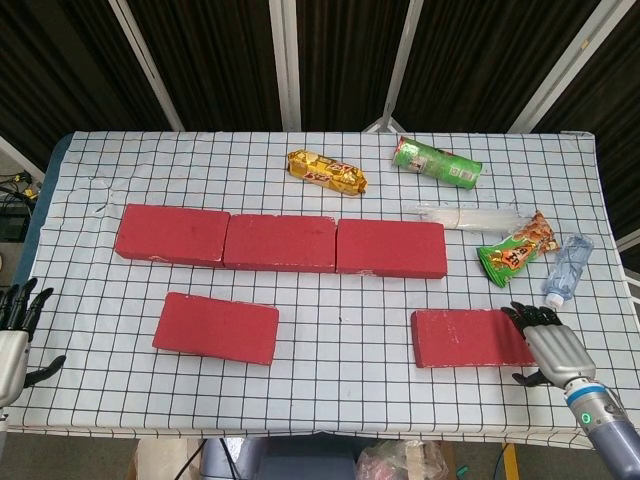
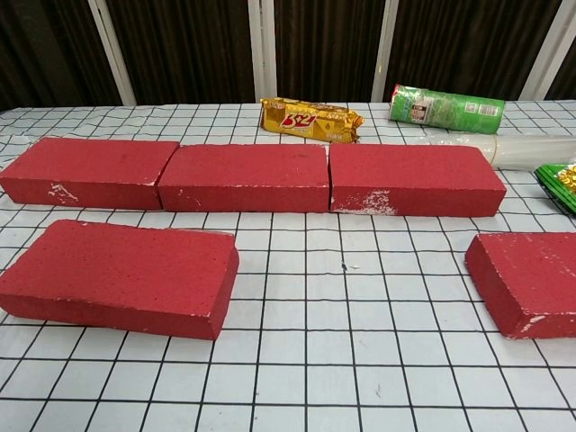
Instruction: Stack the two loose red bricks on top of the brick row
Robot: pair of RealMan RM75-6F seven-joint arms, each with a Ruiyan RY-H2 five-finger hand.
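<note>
Right hand at the near brick's end, nothing lifted yet.

The right hand (image 1: 545,338) sits at the right end of the right brick (image 1: 472,337), fingers spread and gripping nothing, dark fingertips at the brick's edge; contact is too close to call. It looks lined up to take that brick. The left hand (image 1: 12,335) hangs open off the worktop's (image 1: 330,385) left edge, well apart from the left brick (image 1: 216,327). Both loose bricks lie flat in front of the row (image 1: 280,241), whose top is bare. Snacks and a bottle (image 1: 567,268) lie behind.
</note>
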